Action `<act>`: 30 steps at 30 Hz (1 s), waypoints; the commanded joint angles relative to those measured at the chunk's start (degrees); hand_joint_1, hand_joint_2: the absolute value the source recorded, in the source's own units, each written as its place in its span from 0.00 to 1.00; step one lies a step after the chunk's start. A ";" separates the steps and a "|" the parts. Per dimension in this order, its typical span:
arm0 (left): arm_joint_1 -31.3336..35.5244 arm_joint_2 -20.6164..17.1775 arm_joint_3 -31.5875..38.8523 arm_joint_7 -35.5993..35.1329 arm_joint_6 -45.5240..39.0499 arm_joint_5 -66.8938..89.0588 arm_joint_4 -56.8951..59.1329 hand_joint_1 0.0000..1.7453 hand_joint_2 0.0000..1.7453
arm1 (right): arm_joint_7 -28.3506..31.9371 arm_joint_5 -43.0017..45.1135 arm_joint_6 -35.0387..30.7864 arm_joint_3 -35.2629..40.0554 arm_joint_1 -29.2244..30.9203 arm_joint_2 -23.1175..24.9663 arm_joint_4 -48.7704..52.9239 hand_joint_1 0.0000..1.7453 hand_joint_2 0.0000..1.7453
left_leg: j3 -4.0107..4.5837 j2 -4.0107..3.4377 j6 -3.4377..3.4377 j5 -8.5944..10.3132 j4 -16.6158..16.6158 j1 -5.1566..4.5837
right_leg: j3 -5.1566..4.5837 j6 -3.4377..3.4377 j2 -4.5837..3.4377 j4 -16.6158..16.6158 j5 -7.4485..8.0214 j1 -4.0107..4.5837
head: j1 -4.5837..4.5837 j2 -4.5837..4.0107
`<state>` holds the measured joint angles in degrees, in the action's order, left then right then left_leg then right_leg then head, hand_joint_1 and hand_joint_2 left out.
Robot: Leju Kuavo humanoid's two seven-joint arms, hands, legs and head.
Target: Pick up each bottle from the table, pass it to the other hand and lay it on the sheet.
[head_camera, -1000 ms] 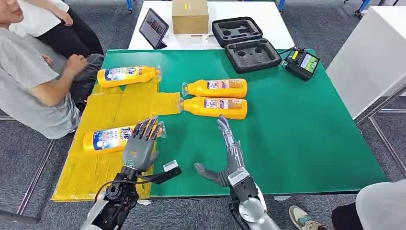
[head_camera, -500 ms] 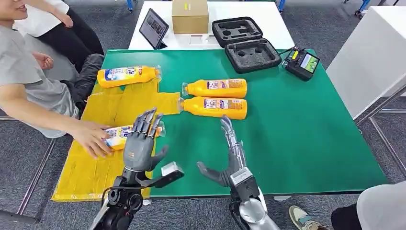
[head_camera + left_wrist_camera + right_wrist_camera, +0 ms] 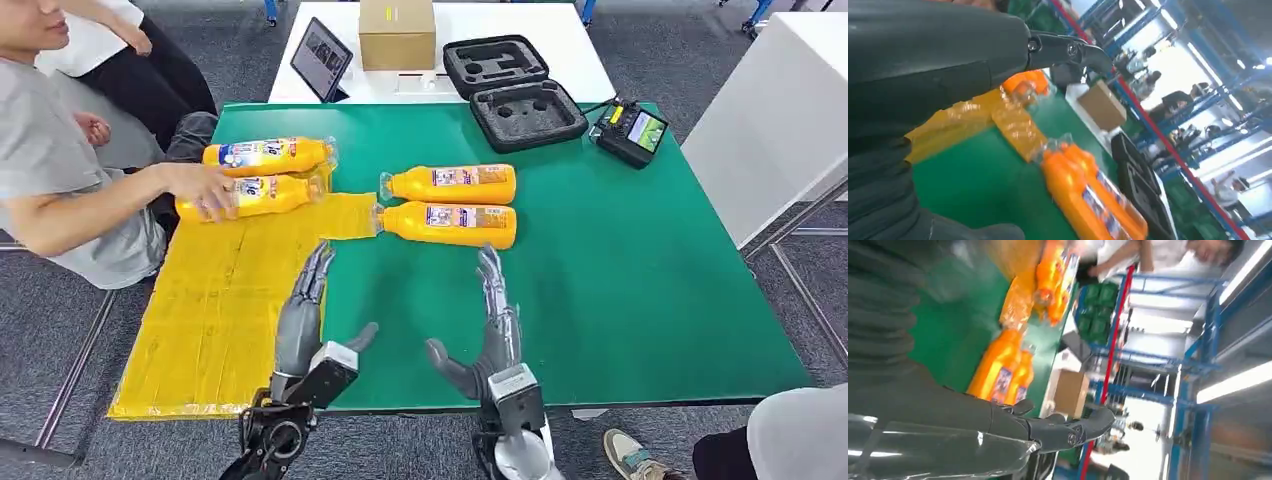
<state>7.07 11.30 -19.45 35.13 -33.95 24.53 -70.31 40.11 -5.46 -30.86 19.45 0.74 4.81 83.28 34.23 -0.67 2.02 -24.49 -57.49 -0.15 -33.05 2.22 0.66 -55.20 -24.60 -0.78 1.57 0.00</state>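
Both hands hover empty with fingers spread, the left hand (image 3: 303, 318) and right hand (image 3: 489, 330) facing. Just beyond the right hand lie two smooth orange bottles (image 3: 448, 204), side by side on the green counter (image 3: 620, 270), touching the crinkled yellow sheet (image 3: 215, 310).

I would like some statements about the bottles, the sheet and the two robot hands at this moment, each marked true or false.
1. Both robot hands hold nothing. True: the left hand and right hand are open above the table.
2. Four orange bottles are on the table. True.
3. A person's hand rests on a bottle on the yellow sheet. True.
4. The two bottles off the sheet stand upright. False: they lie on their sides, side by side on the green surface.
5. The cardboard box is on the green table. False: it sits on the white table behind.
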 commanded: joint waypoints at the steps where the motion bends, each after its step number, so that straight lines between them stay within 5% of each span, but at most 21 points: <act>1: 0.07 -1.30 -4.08 0.45 2.27 -7.08 0.31 0.00 1.00 | -0.11 -2.95 -9.14 -2.77 -1.80 3.82 -4.13 0.00 1.00 | -0.21 0.03 -0.12 -0.05 0.06 0.07 | 0.21 -0.10 -0.06 0.07 -0.04 0.06 | 0.02 0.00; 9: 0.81 -1.41 -4.94 1.29 3.06 -8.59 0.87 0.00 1.00 | -0.11 -3.61 -9.09 -2.52 -1.49 3.14 -3.70 0.00 1.00 | -0.12 0.05 -0.09 -0.02 0.05 0.04 | 0.13 -0.08 -0.01 0.04 -0.03 0.04 | 0.00 0.00; 10: 1.26 -1.51 -5.64 1.57 3.83 -9.75 1.18 0.00 0.00 | -0.11 -0.57 -6.12 -0.82 -1.26 1.33 -3.77 0.00 1.00 | -0.22 0.09 -0.13 -0.05 0.06 0.06 | 0.22 -0.11 -0.01 0.05 -0.06 0.04 | 0.00 0.00; 14: 1.33 -1.19 -5.99 2.56 4.55 -12.23 2.56 0.00 0.00 | -0.11 -1.44 -4.29 -0.16 -1.00 0.17 -6.65 0.00 1.00 | -0.29 0.12 -0.14 -0.07 0.07 0.08 | 0.33 -0.11 -0.01 0.11 -0.07 0.06 | 0.02 0.00; 15: 1.08 -1.25 -5.87 3.31 4.39 -12.83 2.51 0.00 1.00 | -0.11 -1.33 -3.76 0.24 -0.88 0.14 -7.22 0.00 1.00 | -0.18 0.10 -0.09 -0.02 0.07 0.06 | 0.21 -0.07 0.02 0.10 -0.02 0.05 | 0.00 0.00; 19: 0.49 -1.90 -6.22 4.59 4.24 -14.49 2.20 0.00 1.00 | -0.11 -3.41 -7.41 1.45 -1.13 -0.38 -6.94 0.00 1.00 | -0.18 0.03 -0.10 -0.03 0.08 0.05 | 0.19 -0.08 -0.05 0.09 -0.02 0.04 | 0.00 0.00; 24: 1.81 -1.62 -8.48 4.87 3.42 -15.47 4.38 0.00 1.00 | -0.11 -34.60 -9.14 -13.63 -2.90 6.99 -4.77 0.00 1.00 | -0.14 0.12 -0.09 -0.01 0.06 0.03 | 0.15 -0.08 0.05 0.05 -0.04 0.02 | 0.02 0.00; 30: 1.18 -2.00 -9.44 4.87 1.14 -15.36 4.28 0.00 1.00 | -0.11 -48.78 -9.14 -19.75 -1.33 9.59 -11.78 0.00 1.00 | -0.27 0.12 -0.14 -0.04 0.08 0.10 | 0.29 -0.11 0.00 0.12 -0.04 0.08 | 0.02 0.00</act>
<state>6.76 10.97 -26.21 39.93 -30.89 9.33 -69.88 40.11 -41.75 -39.67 11.75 -2.33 9.23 80.19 34.25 -0.67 2.02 -24.49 -57.48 -0.14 -33.08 2.22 0.65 -55.20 -24.60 -0.78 1.60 0.00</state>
